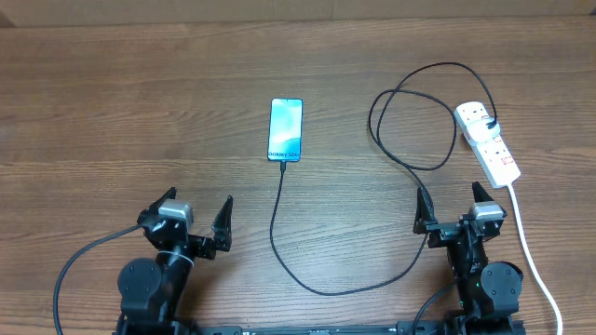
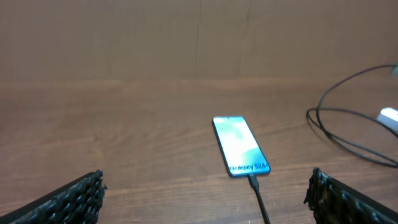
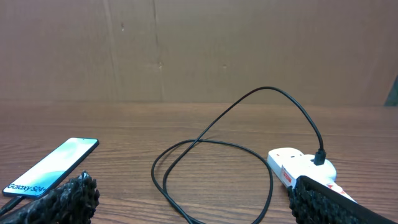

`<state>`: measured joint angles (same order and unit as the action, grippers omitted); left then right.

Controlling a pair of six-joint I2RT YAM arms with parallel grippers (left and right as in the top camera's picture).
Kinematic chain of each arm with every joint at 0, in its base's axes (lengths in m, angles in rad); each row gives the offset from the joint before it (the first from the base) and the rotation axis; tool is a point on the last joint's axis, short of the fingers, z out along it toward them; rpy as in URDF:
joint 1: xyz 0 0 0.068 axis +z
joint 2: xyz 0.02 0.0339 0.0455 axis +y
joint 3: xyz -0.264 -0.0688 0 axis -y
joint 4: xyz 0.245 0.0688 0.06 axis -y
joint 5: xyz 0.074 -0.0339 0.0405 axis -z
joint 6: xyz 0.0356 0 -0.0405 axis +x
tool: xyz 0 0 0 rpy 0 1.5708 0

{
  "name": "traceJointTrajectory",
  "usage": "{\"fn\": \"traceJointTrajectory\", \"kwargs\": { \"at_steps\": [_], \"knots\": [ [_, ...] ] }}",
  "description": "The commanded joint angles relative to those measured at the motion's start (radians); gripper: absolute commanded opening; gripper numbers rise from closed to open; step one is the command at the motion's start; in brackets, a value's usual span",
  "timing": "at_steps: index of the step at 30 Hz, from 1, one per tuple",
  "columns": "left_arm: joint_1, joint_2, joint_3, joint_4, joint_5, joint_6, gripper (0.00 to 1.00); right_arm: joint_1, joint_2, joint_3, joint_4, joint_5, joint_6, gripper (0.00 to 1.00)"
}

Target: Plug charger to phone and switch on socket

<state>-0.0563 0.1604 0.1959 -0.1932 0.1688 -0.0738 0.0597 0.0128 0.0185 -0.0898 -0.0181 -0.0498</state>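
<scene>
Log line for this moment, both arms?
left gripper open, empty | right gripper open, empty | charger tip at phone port end | socket switch state unclear

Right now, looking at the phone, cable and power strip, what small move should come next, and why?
Probably bring the right gripper forward over the socket, ready to press its switch. The charger tip already appears seated in the near edge of the phone, the socket lies just ahead of that arm, and its jaws stand open and empty.
</scene>
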Motion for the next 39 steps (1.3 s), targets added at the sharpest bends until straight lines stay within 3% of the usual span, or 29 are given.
{"fn": "traceJointTrajectory", "kwargs": {
  "at_steps": [1, 15, 27, 39],
  "knots": [
    [0.006, -0.085, -0.062, 0.042, 0.001, 0.018, 0.99, 0.003, -0.010, -0.010, 0.005, 0.008, -0.004, 1.00],
    [0.035, -0.158, -0.193, 0.161, -0.047, -0.010, 0.99, 0.003, -0.010, -0.010, 0.005, 0.008, -0.004, 1.00],
    [0.060, -0.158, -0.192, 0.115, -0.146, -0.018, 0.99, 0.003, -0.010, -0.010, 0.005, 0.008, -0.004, 1.00],
    [0.060, -0.158, -0.192, 0.112, -0.160, 0.096, 1.00, 0.003, -0.010, -0.010, 0.005, 0.008, -0.004, 1.00]
  ]
}}
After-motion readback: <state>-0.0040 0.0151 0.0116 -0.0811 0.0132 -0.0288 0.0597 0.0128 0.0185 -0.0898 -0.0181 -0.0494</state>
